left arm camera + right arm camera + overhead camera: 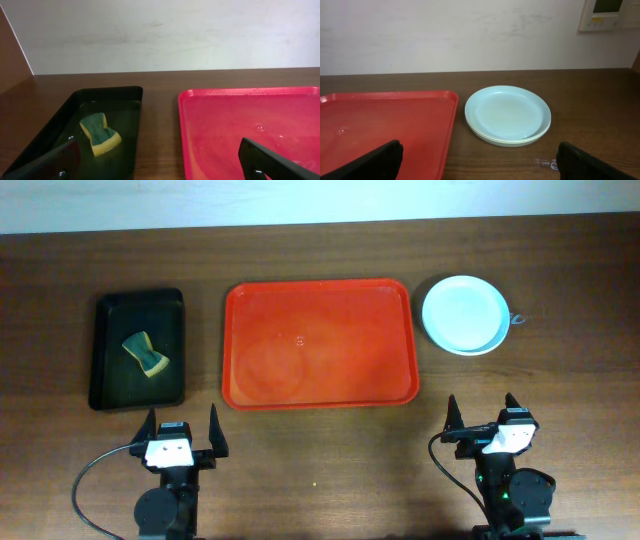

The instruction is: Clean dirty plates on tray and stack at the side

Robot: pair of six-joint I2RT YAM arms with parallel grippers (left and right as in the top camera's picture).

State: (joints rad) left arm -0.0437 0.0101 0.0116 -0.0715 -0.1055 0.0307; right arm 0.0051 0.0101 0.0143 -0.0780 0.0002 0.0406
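The red-orange tray [318,342] lies at the table's middle with nothing on it but wet streaks; it also shows in the left wrist view [250,125] and the right wrist view [385,125]. The plates [464,314] sit in one stack on the table right of the tray, a pale mint-blue one on top; the stack shows in the right wrist view [508,115]. My left gripper [181,434] is open and empty near the front edge, below the tray's left corner. My right gripper [482,418] is open and empty in front of the stack.
A black tray [138,348] at the left holds a green-and-yellow sponge [146,354], also seen in the left wrist view [100,133]. A few water drops [547,163] lie on the wood near the plates. A white wall stands behind the table.
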